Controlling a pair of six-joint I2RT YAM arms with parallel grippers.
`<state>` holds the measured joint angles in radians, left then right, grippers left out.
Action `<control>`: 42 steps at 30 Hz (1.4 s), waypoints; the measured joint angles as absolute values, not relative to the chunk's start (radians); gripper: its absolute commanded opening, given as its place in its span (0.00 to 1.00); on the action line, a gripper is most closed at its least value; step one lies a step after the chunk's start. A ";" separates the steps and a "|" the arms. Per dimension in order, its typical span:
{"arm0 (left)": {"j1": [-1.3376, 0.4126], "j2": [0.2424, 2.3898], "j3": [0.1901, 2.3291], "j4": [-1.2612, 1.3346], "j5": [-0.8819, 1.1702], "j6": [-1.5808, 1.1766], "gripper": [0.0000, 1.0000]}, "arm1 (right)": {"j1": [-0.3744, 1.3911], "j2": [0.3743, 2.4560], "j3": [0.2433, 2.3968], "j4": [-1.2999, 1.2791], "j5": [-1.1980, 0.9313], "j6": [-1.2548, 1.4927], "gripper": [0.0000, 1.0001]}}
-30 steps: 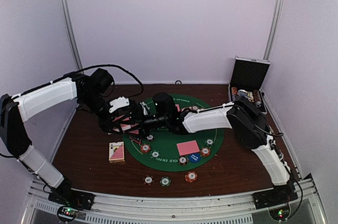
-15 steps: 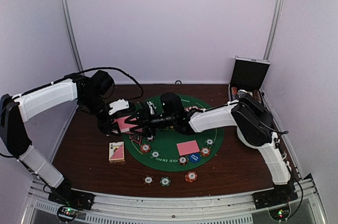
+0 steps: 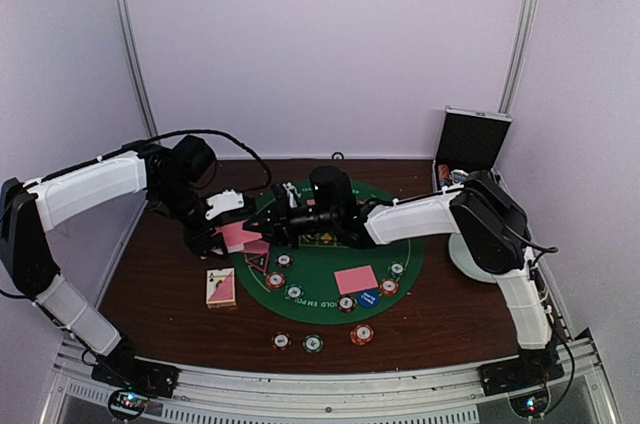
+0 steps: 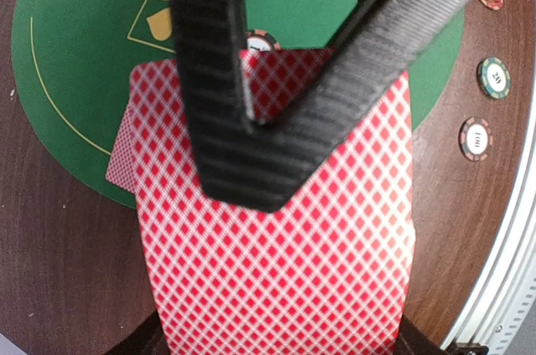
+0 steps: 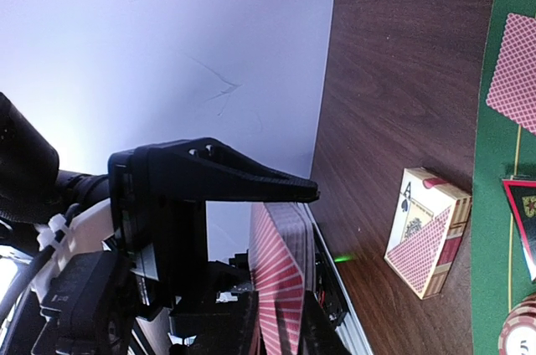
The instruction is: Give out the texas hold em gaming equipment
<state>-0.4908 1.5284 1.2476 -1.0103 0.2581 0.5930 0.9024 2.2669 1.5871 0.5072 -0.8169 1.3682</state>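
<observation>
Overhead view: left gripper (image 3: 224,235) pinched on pink-backed cards (image 3: 241,235) over left edge of green mat (image 3: 312,266); right gripper (image 3: 268,230) just beside them. Left wrist: fingertips stand apart, cards (image 4: 276,271) between. Right wrist: fingers narrowly flank cards' edge (image 5: 280,271); grip cannot be told.

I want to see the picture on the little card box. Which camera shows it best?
The right wrist view: the card box is close, its ace picture clear. The top view shows it small on the brown table beside the green mat. The left wrist view misses it.
</observation>
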 measured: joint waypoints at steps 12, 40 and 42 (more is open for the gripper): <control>-0.491 1.513 1.230 -1.003 0.242 0.599 0.05 | 0.890 2.215 1.547 0.455 -0.817 1.335 0.00; -0.491 1.494 1.215 -0.997 0.186 0.605 0.04 | 0.752 2.184 1.494 0.450 -0.830 1.334 0.00; -0.491 1.492 1.215 -0.997 0.186 0.605 0.04 | 0.765 2.225 1.558 0.416 -0.826 1.317 0.00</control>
<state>-0.4908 1.4921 1.2148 -0.9970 0.1864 0.6048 0.7647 2.2246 1.5578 0.4160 -0.8257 1.3174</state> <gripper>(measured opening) 0.678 0.019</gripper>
